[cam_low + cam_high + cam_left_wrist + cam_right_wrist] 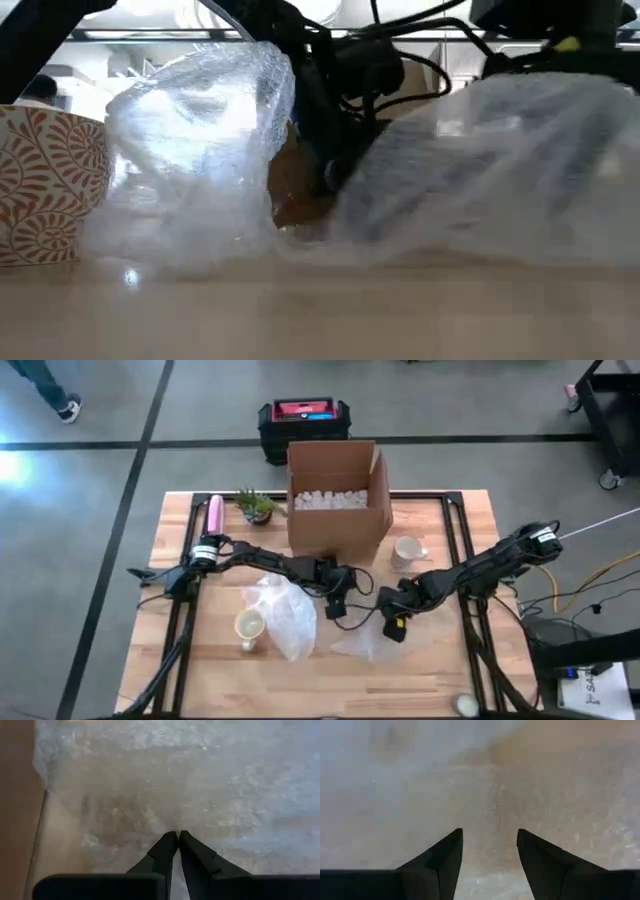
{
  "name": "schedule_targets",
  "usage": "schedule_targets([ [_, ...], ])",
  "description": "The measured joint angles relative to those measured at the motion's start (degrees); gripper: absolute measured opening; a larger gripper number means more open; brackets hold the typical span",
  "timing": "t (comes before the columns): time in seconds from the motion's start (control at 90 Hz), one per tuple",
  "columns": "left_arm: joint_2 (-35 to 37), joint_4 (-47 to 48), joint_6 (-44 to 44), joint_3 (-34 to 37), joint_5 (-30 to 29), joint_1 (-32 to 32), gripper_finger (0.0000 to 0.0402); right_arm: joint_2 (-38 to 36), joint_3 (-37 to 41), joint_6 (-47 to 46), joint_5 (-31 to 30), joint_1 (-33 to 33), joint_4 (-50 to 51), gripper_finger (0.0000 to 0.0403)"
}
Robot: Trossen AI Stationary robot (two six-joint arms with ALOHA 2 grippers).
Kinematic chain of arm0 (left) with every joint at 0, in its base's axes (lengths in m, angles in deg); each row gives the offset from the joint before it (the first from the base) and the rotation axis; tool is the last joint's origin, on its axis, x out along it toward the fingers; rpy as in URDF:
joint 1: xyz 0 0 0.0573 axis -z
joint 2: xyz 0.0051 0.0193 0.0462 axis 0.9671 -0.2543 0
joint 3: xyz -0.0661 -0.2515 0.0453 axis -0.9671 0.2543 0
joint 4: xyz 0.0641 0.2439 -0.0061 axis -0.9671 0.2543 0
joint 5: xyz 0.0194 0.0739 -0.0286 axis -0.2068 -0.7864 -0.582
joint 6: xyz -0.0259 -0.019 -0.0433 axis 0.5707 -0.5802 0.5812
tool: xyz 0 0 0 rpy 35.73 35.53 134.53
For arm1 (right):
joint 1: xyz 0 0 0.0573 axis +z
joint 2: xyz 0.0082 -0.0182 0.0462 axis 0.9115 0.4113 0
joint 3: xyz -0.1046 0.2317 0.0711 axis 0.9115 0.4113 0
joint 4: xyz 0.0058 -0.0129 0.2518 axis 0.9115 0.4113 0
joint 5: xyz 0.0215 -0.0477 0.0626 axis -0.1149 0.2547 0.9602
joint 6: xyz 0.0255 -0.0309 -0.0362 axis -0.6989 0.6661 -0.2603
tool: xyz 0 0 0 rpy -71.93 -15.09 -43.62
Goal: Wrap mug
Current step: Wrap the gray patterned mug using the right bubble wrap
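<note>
**Both grippers low over bubble wrap, mugs standing unwrapped**

Seen from above, the pink cylindrical bottle (214,515) lies at about ten o'clock on the light wooden table (440,670), with a small green potted plant (258,506) just beside it. Toward seven o'clock stands the orange-and-white leaf-patterned mug (248,626), upright and bare, touching the edge of a crumpled clear bubble-wrap sheet (285,615); in the low view that mug (45,185) sits hard against the wrap (195,150).

The left gripper (335,600) is down near the table's centre, at the three o'clock side of that crumpled sheet. Its wrist view shows the left gripper (178,836) with its fingertips pressed together over the plastic; whether any film is pinched between them cannot be told.

At twelve o'clock stands the open brown cardboard box (338,500) filled with white packing pieces (328,500). A plain white mug (407,550) stands upright at the box's four o'clock, apart from any wrap.

The right gripper (393,622) hangs over a second, flatter clear bubble-wrap sheet (365,640) toward five o'clock. In its wrist view the right gripper (490,837) has its fingers spread apart, with nothing between them.
</note>
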Motion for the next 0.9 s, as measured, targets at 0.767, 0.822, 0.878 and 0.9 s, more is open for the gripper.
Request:
schedule_targets([
  [0.767,0.4,-0.7,1.6,0.6,-0.4,0.0,0.002,-1.3,-15.3,-32.4,2.8,31.9,-1.9,0.0102],
  [0.822,1.2,-1.2,1.4,0.6,-0.4,0.0,0.002,-1.3,-17.0,-25.6,-8.3,31.7,0.0,0.0098],
  [0.878,2.3,-1.4,1.4,0.7,-0.3,0.0,0.002,-1.3,-17.8,-18.6,-19.3,31.6,0.3,0.0093],
  [0.9,2.7,-1.5,1.4,0.8,-0.2,0.0,0.002,-1.3,-18.0,-16.0,-23.1,31.6,0.3,0.0092],
])
